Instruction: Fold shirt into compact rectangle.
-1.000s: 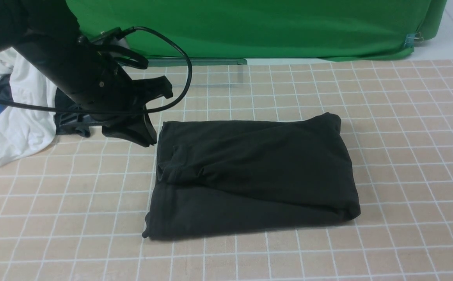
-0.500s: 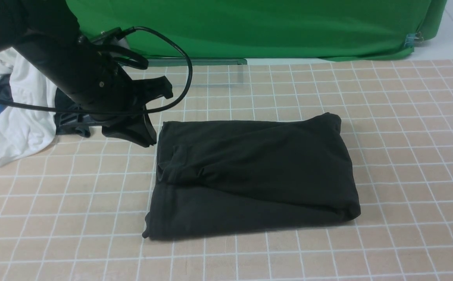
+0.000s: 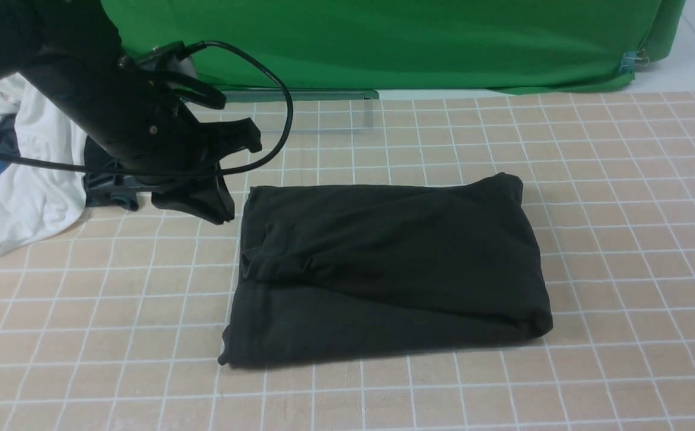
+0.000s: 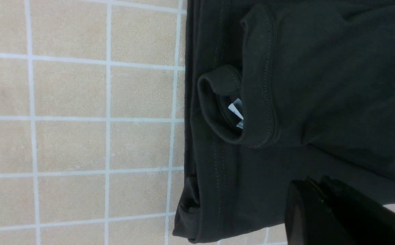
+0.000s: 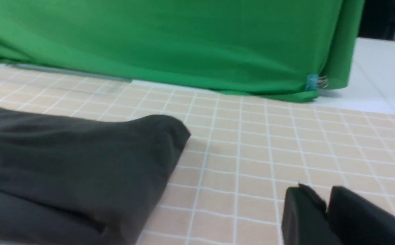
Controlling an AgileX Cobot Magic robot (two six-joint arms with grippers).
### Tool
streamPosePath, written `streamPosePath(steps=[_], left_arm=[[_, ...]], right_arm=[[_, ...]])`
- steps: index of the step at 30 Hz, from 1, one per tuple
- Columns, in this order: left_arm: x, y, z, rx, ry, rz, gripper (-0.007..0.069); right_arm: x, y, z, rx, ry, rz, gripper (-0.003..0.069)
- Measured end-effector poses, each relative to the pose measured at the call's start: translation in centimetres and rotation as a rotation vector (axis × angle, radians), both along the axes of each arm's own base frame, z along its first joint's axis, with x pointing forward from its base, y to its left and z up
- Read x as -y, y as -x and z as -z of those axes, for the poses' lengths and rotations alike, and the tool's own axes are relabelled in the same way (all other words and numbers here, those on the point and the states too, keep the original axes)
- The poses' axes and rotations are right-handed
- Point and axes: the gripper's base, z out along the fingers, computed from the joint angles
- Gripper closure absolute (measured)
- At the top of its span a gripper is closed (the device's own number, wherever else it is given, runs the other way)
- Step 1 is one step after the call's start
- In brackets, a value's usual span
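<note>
Over on the beige white-gridded table mat (image 3: 622, 179), roughly in the middle, I've got the big black soft-knit shirt (image 3: 389, 269) lying folded into a chunky rectangle, long side running left to right. It's not super crisp: the top layer sits a bit skewed, and the near-left corner sticks out in a little nub. From my left wrist camera I can see the ribbed collar (image 4: 217, 102) curled up along the left edge of the bundle, with a small white label (image 4: 235, 110) peeking out of it.

My left gripper (image 3: 212, 206) hangs just off the far-left corner of the shirt, not touching the fabric as far as I can tell. Its black fingers (image 4: 319, 211) look pressed together with nothing between them, so that claw is closed and empty.

The right gripper (image 5: 326, 200) doesn't show in the front camera at all. In its own wrist camera it sits low over bare mat, off to the right of the shirt and well apart from it, with just a narrow slit between the two tips and nothing in it.

Far side is a green cloth backdrop (image 3: 383, 42), and at the far left there's a heap of white and blue-grey clothes (image 3: 30, 173).
</note>
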Motion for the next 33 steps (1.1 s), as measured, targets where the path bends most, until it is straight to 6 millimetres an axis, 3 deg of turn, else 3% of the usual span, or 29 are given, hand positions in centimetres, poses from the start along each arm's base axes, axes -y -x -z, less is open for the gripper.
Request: streamPosePath(steps=[12,16,25,33], left_arm=[[-1.1,2.8,-4.1,0.101,-0.050,0.040,0.0608],[-1.7,4.8,-5.8,0.098,-0.077,0.070,0.0608],[-2.9,9.9,-10.7,0.271,-0.057,0.081,0.0608],[-3.9,14.7,-11.0,0.331,-0.041,0.076,0.0608]], right_arm=[[0.4,0.3,0.6,-0.045,0.073,0.043,0.0494],[0.4,0.3,0.6,-0.046,0.073,0.044,0.0482],[0.4,0.3,0.6,-0.048,0.078,0.043,0.0455],[0.4,0.3,0.6,-0.044,0.193,0.029,0.0443]])
